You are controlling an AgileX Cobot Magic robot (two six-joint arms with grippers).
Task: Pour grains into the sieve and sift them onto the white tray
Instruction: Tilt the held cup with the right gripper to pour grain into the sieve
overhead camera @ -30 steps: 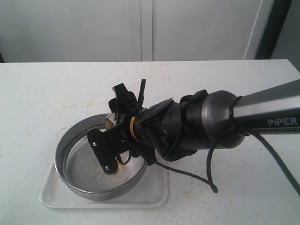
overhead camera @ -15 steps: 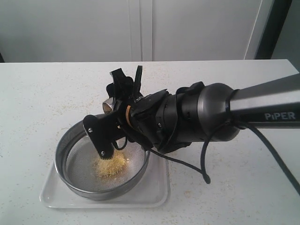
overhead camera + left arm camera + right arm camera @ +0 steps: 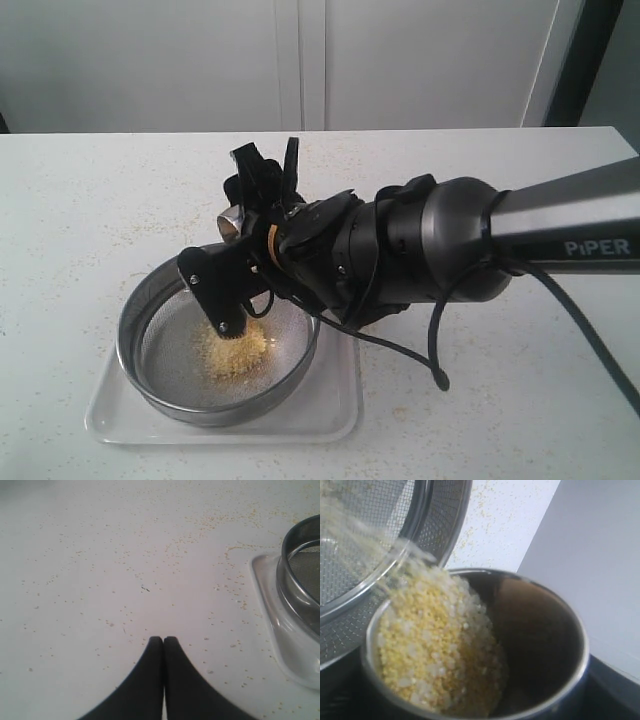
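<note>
My right gripper [image 3: 262, 192] is shut on a small steel cup [image 3: 232, 222], tipped over the far rim of the sieve [image 3: 128, 335]. In the right wrist view the cup [image 3: 545, 630] is about half full of yellow and whitish grains [image 3: 430, 645], which stream over its lip onto the sieve's mesh [image 3: 360, 535]. A small heap of grains [image 3: 235, 352] lies on the mesh. The sieve stands on the white tray [image 3: 325, 418]. My left gripper [image 3: 163, 639] is shut and empty above the tabletop, beside the tray's corner [image 3: 270, 610] and the sieve [image 3: 300, 560]; it is outside the exterior view.
Stray grains [image 3: 215, 520] are scattered over the white tabletop around the tray. The right arm [image 3: 440, 250] and its dangling cable [image 3: 420, 365] hang over the tray's right side. A white wall stands behind the table.
The right gripper has tipped the cup further, and more of the heap of grains on the mesh shows than a second ago. The left gripper stays shut.
</note>
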